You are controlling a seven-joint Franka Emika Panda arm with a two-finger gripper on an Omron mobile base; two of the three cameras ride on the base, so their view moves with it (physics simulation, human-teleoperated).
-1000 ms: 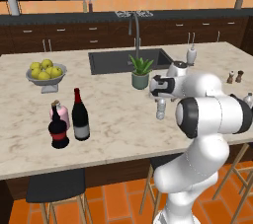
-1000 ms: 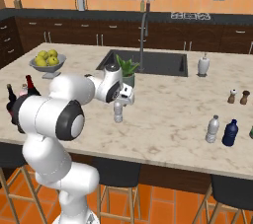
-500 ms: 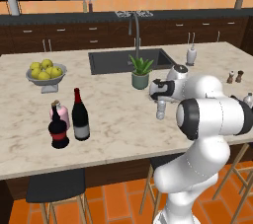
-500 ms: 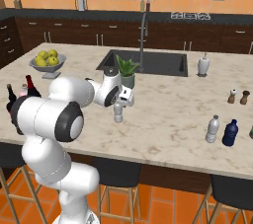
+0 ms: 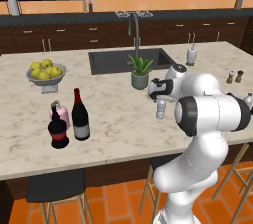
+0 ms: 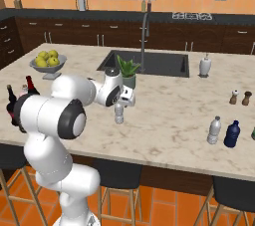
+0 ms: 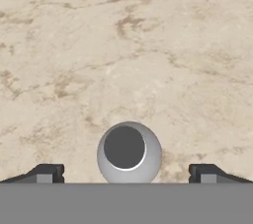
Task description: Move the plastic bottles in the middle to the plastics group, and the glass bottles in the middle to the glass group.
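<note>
hovering gripper right above the plastic bottle mid-counter, fingers spread wide either side of its cap, nothing held. probably needing to drop lower before squeezing shut.

Home kitchen: marble island with sink and faucet, stools beneath it, dark cabinets behind it.

Two small clear ribbed plastic water bottles stand on the marble table: one, another. One tall dark wine bottle, one squat dark red-labelled bottle, one short pink bottle, one dark blue bottle. One white soap dispenser, two small shakers, one potted green plant, one grey bowl of yellow fruit.
</note>
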